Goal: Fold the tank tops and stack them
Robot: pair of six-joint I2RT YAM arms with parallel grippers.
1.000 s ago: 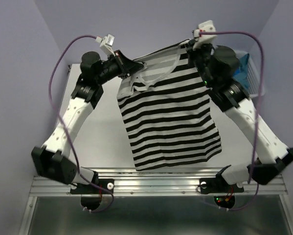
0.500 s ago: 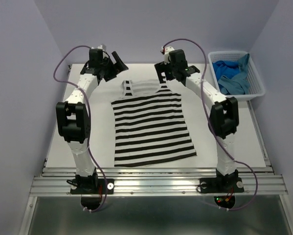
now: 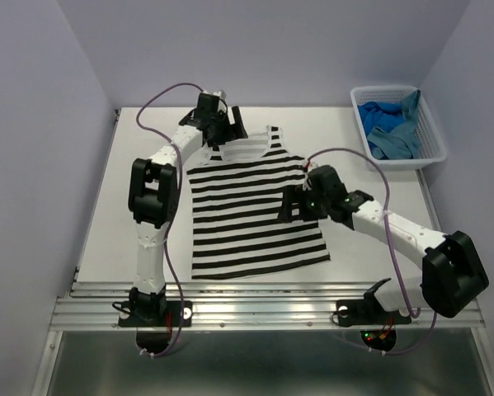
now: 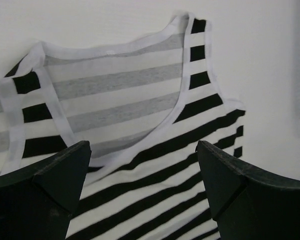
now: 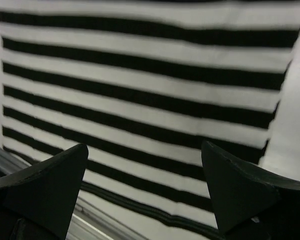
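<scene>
The black-and-white striped tank top (image 3: 251, 210) lies spread flat on the white table, neckline at the far end. My left gripper (image 3: 228, 128) hovers open over its neckline and left strap; the left wrist view shows the striped tank top (image 4: 139, 100) between my left gripper's (image 4: 142, 162) spread fingers. Over the top's right side, near the middle, my right gripper (image 3: 290, 205) is open. In the right wrist view the stripes and hem of the striped tank top (image 5: 139, 90) lie under my right gripper (image 5: 143, 157), untouched. Teal and royal blue tank tops (image 3: 391, 124) sit bunched in the basket.
A white lattice basket (image 3: 395, 164) stands at the far right corner of the table (image 3: 115, 214). Purple walls enclose the table on the left, the back and the right. A metal rail (image 3: 263, 309) runs along the near edge by the arm bases.
Both grippers let go of the striped top, which went from hanging to lying flat. The left gripper shifted right to the neckline. The right arm came nearer, over the top's right side.
</scene>
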